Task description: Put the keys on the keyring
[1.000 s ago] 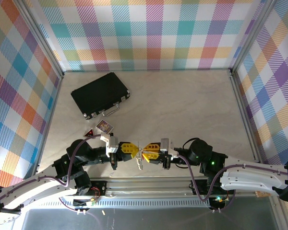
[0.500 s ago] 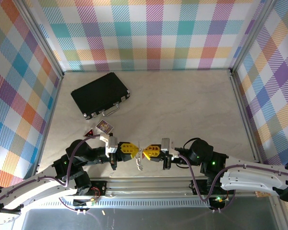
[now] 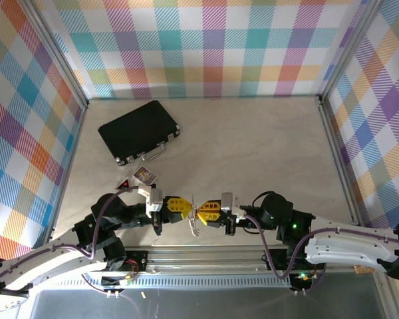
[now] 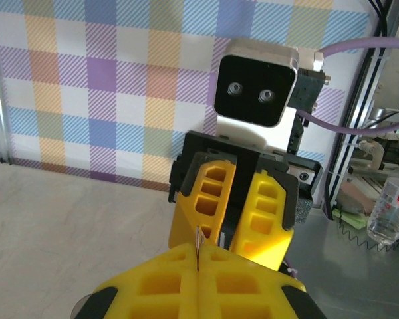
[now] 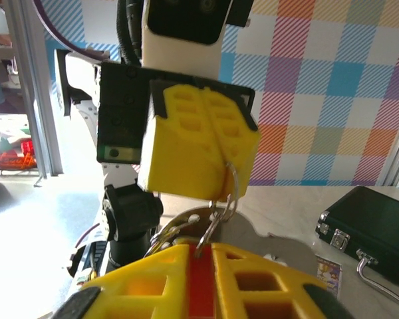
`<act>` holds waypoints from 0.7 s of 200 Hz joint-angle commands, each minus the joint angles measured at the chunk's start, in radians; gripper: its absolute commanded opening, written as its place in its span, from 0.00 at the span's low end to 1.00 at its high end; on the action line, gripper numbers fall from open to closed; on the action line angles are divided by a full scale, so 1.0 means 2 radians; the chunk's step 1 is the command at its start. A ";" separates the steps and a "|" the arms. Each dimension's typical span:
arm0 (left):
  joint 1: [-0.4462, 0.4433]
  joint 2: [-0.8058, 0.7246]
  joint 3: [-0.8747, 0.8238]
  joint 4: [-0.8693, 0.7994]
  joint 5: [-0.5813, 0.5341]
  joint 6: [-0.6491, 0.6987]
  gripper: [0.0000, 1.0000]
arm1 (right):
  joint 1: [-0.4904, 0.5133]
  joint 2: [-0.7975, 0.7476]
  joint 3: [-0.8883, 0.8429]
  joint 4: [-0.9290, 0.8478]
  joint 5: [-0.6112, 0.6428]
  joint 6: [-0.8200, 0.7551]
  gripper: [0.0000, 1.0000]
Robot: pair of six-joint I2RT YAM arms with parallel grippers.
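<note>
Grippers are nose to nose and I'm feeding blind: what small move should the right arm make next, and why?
Probably ease the right gripper slightly toward the left gripper. It pinches the small red-headed key, and the silvery metal keyring clamped by the left gripper reaches to its fingertips; threading isn't visibly done.

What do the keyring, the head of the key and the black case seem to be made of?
Keyring: metal, probably steel; thin silvery wire with bright glints.
Key head: looks like plastic; flat opaque red, no shine.
Black case: dark matt shell, material unclear, with shiny metal handle and latches.
</note>
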 commanded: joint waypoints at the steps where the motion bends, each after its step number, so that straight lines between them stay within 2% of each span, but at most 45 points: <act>1: -0.004 -0.007 -0.004 0.043 -0.003 -0.008 0.00 | 0.003 -0.021 0.008 -0.009 -0.014 0.004 0.22; 20: -0.004 -0.008 -0.007 0.052 0.001 -0.010 0.00 | 0.003 -0.039 0.010 -0.021 0.001 0.007 0.26; 57: -0.004 -0.012 -0.016 0.088 0.041 -0.015 0.00 | 0.003 -0.059 0.039 -0.054 0.023 0.037 0.27; 89: -0.004 -0.003 -0.017 0.103 0.067 -0.021 0.00 | 0.003 -0.041 0.072 -0.079 0.017 0.048 0.28; 140: -0.004 0.005 -0.006 0.096 0.069 -0.020 0.00 | 0.003 -0.008 0.092 -0.080 -0.002 0.056 0.40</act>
